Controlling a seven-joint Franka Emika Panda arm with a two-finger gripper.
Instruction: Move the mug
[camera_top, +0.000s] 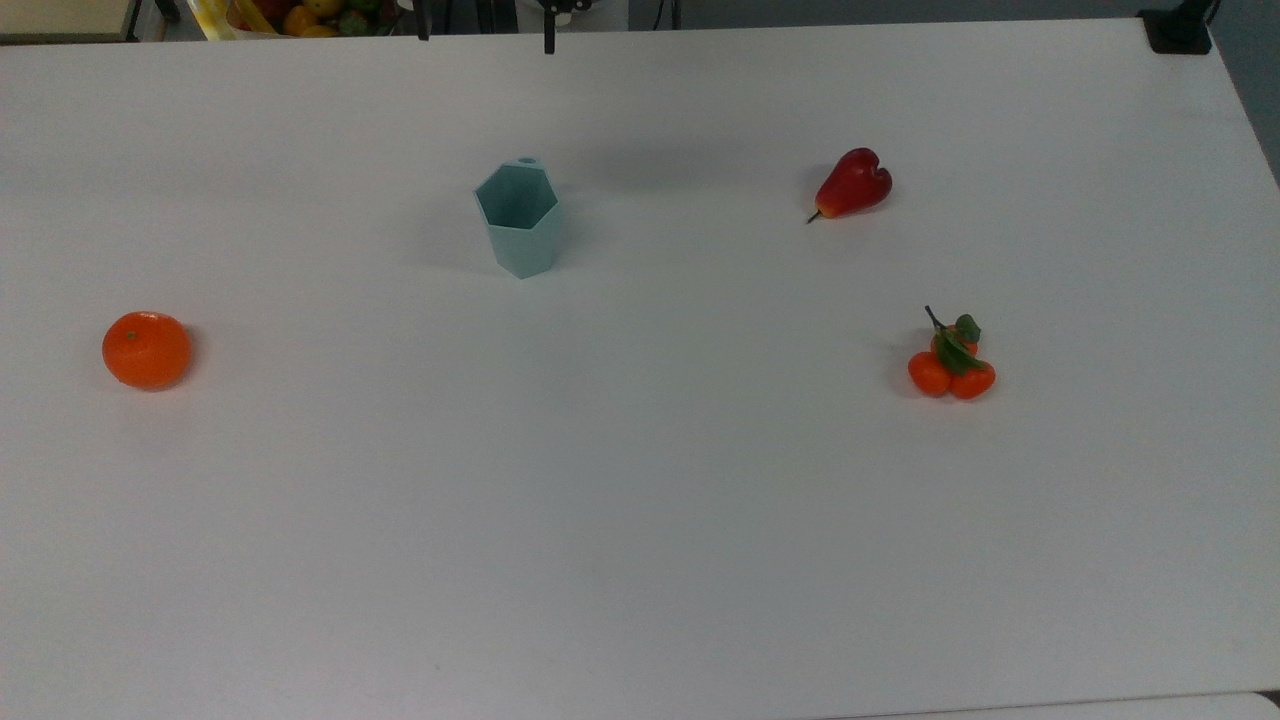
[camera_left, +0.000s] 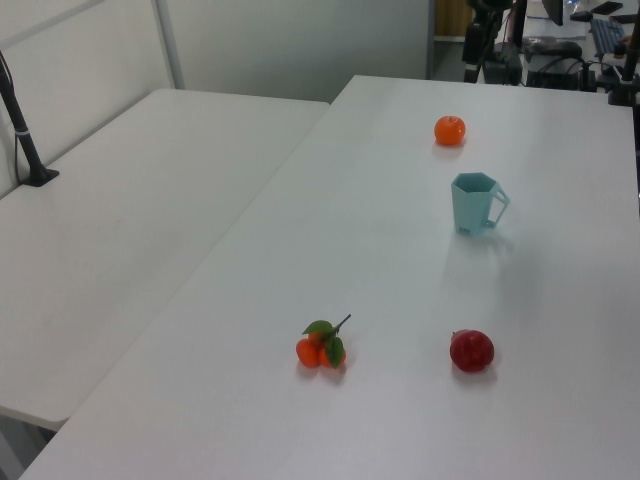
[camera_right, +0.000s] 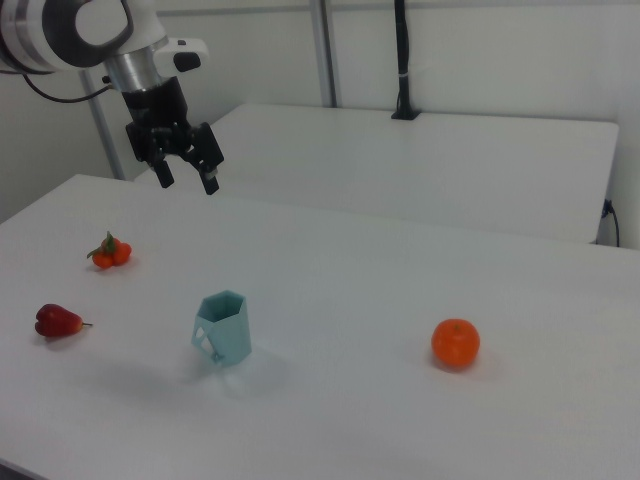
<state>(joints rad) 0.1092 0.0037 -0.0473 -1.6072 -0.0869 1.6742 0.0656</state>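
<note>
The pale teal mug stands upright on the white table, alone, its open hexagonal mouth facing up. In the left view the mug shows a handle on the left view's right side. In the right view the mug sits near the table's front. My gripper hangs high above the table, well clear of the mug, open, with nothing between its fingers. In the top view just the two fingertips of the gripper poke in at the upper edge, far apart.
An orange lies at the top view's left. A red pear-shaped fruit and a cluster of small leafy oranges lie at the top view's right. A black post base stands on the far right corner.
</note>
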